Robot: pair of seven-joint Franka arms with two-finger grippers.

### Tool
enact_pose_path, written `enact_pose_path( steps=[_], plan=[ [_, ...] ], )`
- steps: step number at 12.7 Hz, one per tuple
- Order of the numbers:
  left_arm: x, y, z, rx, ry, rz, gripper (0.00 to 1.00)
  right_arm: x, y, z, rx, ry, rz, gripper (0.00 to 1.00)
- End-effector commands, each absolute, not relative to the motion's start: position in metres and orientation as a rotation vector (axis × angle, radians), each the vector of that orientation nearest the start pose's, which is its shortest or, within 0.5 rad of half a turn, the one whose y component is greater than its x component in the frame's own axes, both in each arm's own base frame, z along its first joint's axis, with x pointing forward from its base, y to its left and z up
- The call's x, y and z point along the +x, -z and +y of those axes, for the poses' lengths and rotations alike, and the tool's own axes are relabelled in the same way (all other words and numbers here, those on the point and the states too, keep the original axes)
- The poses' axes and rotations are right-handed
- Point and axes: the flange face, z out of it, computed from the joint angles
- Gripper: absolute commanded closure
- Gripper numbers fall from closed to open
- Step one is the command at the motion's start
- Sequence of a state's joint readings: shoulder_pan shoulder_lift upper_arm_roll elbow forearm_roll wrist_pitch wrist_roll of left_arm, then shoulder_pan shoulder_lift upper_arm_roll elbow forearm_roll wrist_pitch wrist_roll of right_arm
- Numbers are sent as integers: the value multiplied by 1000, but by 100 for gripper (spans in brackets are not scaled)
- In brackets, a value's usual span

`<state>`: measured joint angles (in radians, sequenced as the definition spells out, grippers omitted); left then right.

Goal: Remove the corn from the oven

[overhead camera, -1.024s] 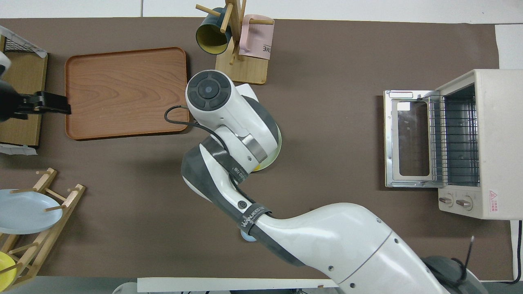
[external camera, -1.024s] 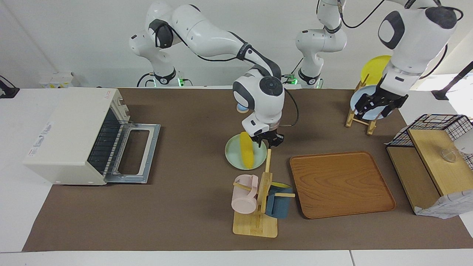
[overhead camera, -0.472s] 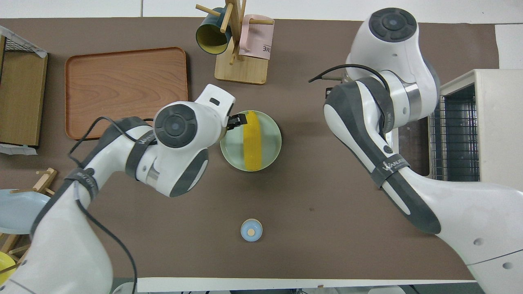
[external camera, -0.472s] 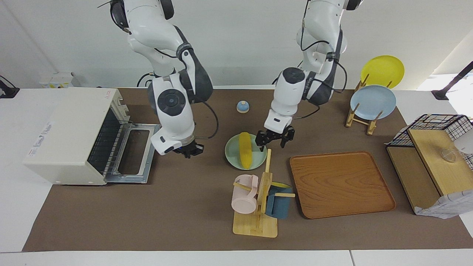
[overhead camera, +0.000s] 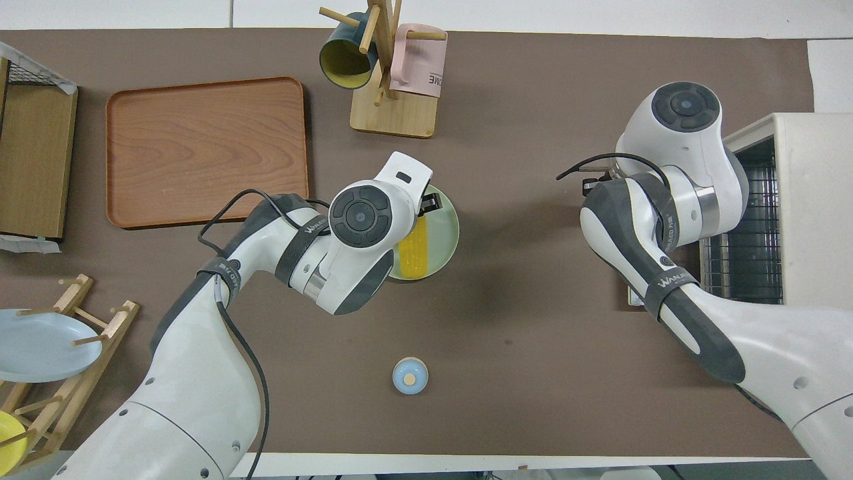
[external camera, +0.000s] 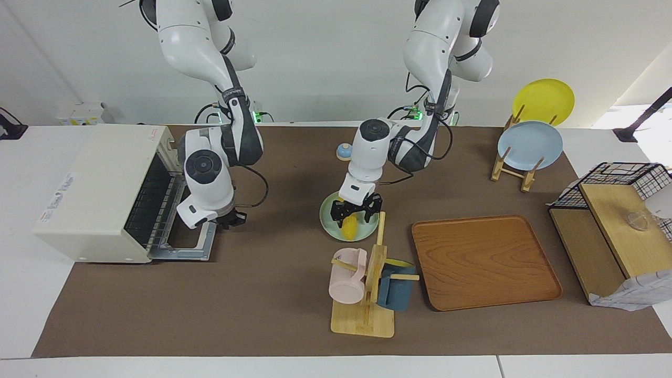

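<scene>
The yellow corn (external camera: 349,229) lies on a pale green plate (external camera: 370,227) mid-table, outside the oven; it also shows in the overhead view (overhead camera: 414,252). My left gripper (external camera: 356,210) is low over the end of the corn farther from the robots, fingers spread either side of it. The cream-white oven (external camera: 100,194) stands at the right arm's end of the table with its door (external camera: 202,245) folded down flat and its rack bare. My right gripper (external camera: 231,218) hangs just off the outer edge of that open door. In the overhead view the right arm hides most of the door.
A mug rack (external camera: 367,294) with a pink and a blue mug stands farther from the robots, beside the plate. A wooden tray (external camera: 483,260), a plate rack (external camera: 527,144), a wire shelf (external camera: 609,210) and a small blue knob (external camera: 344,151) are also on the table.
The right gripper left the corn on the plate and swung to just off the outer edge of the oven door. The left gripper came from high up by the wire shelf and now sits over the corn.
</scene>
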<state>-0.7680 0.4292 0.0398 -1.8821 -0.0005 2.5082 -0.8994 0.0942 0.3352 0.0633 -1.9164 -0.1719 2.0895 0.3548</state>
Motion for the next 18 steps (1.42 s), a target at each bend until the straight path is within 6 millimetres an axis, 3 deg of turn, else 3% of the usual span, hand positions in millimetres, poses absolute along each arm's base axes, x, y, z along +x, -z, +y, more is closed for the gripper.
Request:
enact_pose_path(
  steps=[1,3,7,8,9,11,12,14,15,16,17,18],
  plan=[
    [512,-329,-429,-3189,185,-269,100,586,-304,77,-3312,-174,112,100],
    [559,-342,-376,-3134,93,-244,100,585,-296,74,-3336,-195,68,100],
    [651,-316,-167,-3125,40,-2,100,586,-298,69,-3416,-220,-28,100],
    [666,-296,-146,-3123,81,1,100,590,-305,69,-3443,-244,-64,100],
    [681,-293,-141,-3121,139,-4,100,597,-318,68,-3463,-283,-108,100],
    [690,-294,-118,-3115,144,-11,100,608,-357,55,-3464,-344,-222,100],
    [690,-294,-116,-3115,153,-8,95,608,-380,34,-3458,-346,-239,100],
    [690,-296,-120,-3111,159,26,0,601,-419,-18,-3424,-334,-304,100],
    [689,-301,-122,-3112,159,32,0,596,-431,-41,-3382,-335,-275,100],
    [690,-314,-119,-3114,175,19,0,589,-444,-48,-3339,-325,-219,99],
    [688,-336,-115,-3117,188,5,0,584,-455,-51,-3316,-321,-180,90],
    [682,-359,-109,-3117,167,-12,0,580,-471,-55,-3297,-286,-147,71]
  ],
)
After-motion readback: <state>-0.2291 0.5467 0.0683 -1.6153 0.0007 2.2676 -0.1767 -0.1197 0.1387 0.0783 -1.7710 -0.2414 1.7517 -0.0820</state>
